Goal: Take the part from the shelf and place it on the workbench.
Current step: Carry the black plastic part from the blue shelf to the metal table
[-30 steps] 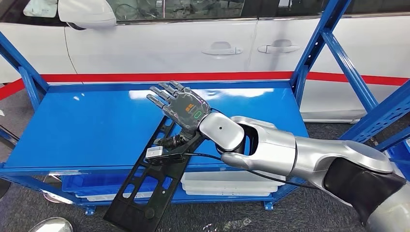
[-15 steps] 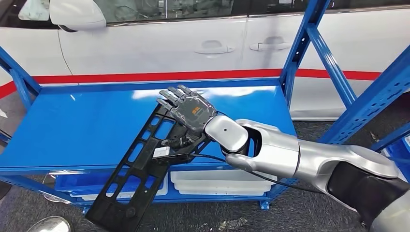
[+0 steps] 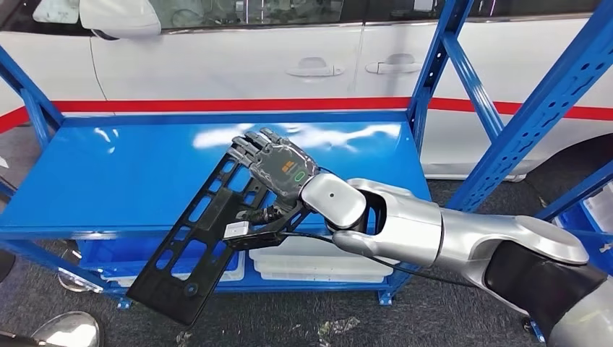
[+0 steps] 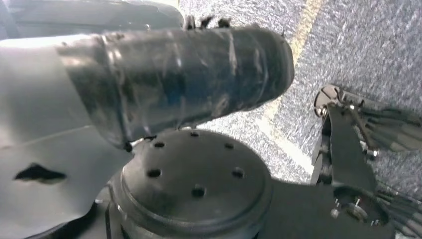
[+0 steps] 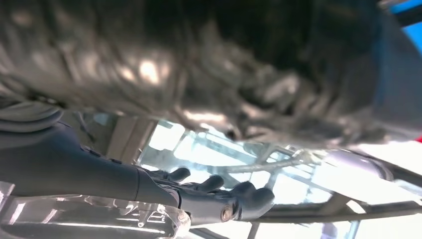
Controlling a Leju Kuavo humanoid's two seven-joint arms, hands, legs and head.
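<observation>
My right hand [image 3: 278,177] is open over the black part [image 3: 206,238], which hangs off the shelf [image 3: 108,181] edge toward seven o'clock. I'd lift it level before turning away. Left hand: can't tell.

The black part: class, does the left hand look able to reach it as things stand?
Probably not. The part rests on the shelf under the right hand, while the left wrist view looks down at the floor, so that arm seems to hang low.
</observation>
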